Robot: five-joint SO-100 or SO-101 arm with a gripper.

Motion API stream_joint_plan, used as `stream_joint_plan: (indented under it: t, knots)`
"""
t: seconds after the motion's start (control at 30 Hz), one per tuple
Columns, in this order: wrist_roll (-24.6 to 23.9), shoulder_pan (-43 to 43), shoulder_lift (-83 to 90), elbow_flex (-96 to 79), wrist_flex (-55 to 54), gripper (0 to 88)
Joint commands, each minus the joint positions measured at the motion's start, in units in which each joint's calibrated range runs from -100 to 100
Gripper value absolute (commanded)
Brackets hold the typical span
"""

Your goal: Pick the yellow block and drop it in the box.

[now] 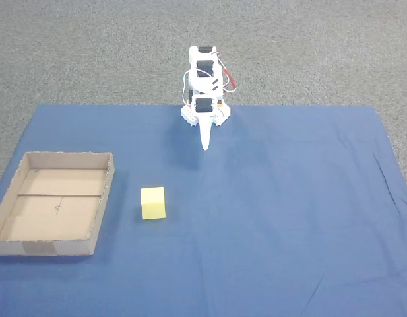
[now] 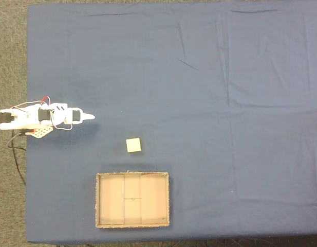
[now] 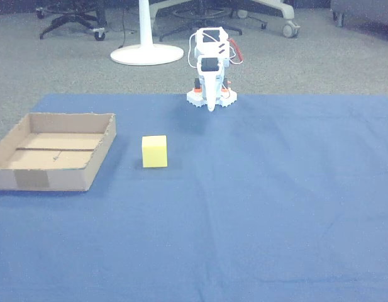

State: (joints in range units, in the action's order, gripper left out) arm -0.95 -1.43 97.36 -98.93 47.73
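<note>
Box [image 1: 55,205] nearest, nothing inside; yellow block [image 1: 154,203] just beside on cloth [image 1: 289,218]; pincer [image 1: 205,142] closed, holding nothing

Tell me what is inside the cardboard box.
The box holds nothing: its bare floor shows a crease line. The yellow block sits outside on the blue cloth. No part of the floor is covered.

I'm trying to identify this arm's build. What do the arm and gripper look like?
The arm has a white plastic body with black motor blocks set into it. Thin red and white wires loop along its side, and orange-red parts show at its base in the other view. The gripper is white and tapers to a narrow point. A dark cable trails from the base.
</note>
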Motion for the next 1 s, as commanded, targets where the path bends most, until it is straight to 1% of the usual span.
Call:
stream_joint_plan:
  t: [0.0, 0.23, 0.27, 0.3, 0.33, 0.37, 0.43, 0.47, 0.5, 0.53, 0.57, 0.6, 0.63, 0.67, 0.73, 0.8, 0.83, 0.87, 0.9, 0.97]
  knots:
    - [-0.24, 1.55, 0.28, -0.89, 0.02, 0.2]
    - [-0.05, 1.31, 0.28, -0.89, 0.02, 0.2]
    - [-0.34, 1.71, 0.28, -0.89, 0.02, 0.2]
    - [-2.05, 3.36, 0.28, -0.61, 0.1, 0.2]
    - [-2.49, 5.09, -1.75, 2.01, -0.23, 0.2]
    - [-0.44, 5.56, -5.72, 7.53, 0.85, 0.2]
    - [5.71, 8.0, -18.21, 24.27, 4.82, 0.2]
    - [11.48, 9.02, -25.3, 32.96, 8.7, 2.0]
    - [23.35, 10.59, -32.98, 41.56, 13.25, 4.1]
    - [24.13, 12.72, -39.91, 49.7, 17.22, 11.9]
    - [22.81, 16.41, -47.17, 57.67, 18.71, 16.8]
    - [22.52, 18.69, -52.99, 63.82, 19.95, 18.0]
    - [22.42, 20.03, -58.4, 69.16, 20.03, 23.6]
    - [22.42, 21.13, -63.04, 72.96, 19.28, 25.9]
    - [24.32, 23.1, -72.75, 80.2, 18.62, 31.3]
    - [25.74, 24.75, -81.87, 89.16, 19.86, 33.6]
    - [24.86, 25.77, -86.34, 94.32, 20.03, 36.1]
    - [25.2, 26.09, -90.39, 98.66, 20.85, 36.9]
    - [24.47, 26.4, -94.36, 102.83, 21.1, 38.5]
    - [21.0, 26.64, -101.96, 110.34, 22.01, 37.8]
